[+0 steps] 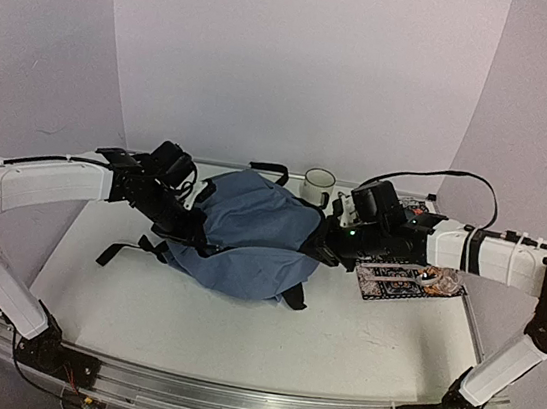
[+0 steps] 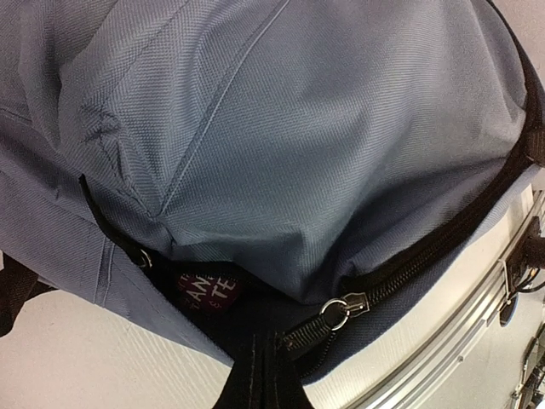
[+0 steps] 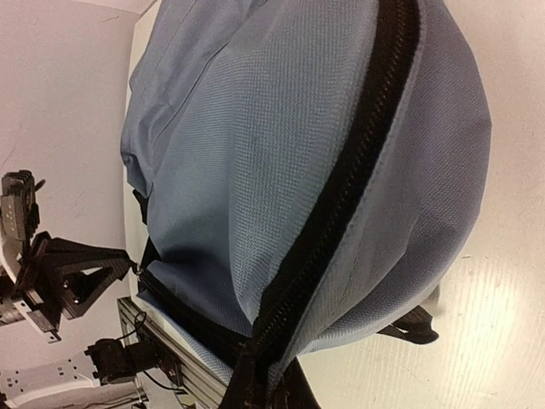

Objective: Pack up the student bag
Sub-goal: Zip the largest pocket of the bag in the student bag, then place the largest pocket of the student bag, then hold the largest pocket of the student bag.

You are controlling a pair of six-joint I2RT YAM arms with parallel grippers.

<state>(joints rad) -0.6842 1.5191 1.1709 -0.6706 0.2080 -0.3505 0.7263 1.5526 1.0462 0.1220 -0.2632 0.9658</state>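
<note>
Top external: student bag (image 1: 249, 237) on table (image 1: 236, 336), its contents hidden.

Diffuse overhead light, fairly bright, cool cast. Top view bows at the edges; soft shadow under the student bag (image 1: 247, 252) between left end effector (image 1: 187, 215) and right end effector (image 1: 329, 240). Wrist views: weave sharp up close, tabletop (image 3: 485, 341) blown out and soft beyond.

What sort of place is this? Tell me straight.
Probably a robotics lab bench: a left arm and right arm on an aluminium rail, a white table, a plain backdrop behind the student bag.
</note>
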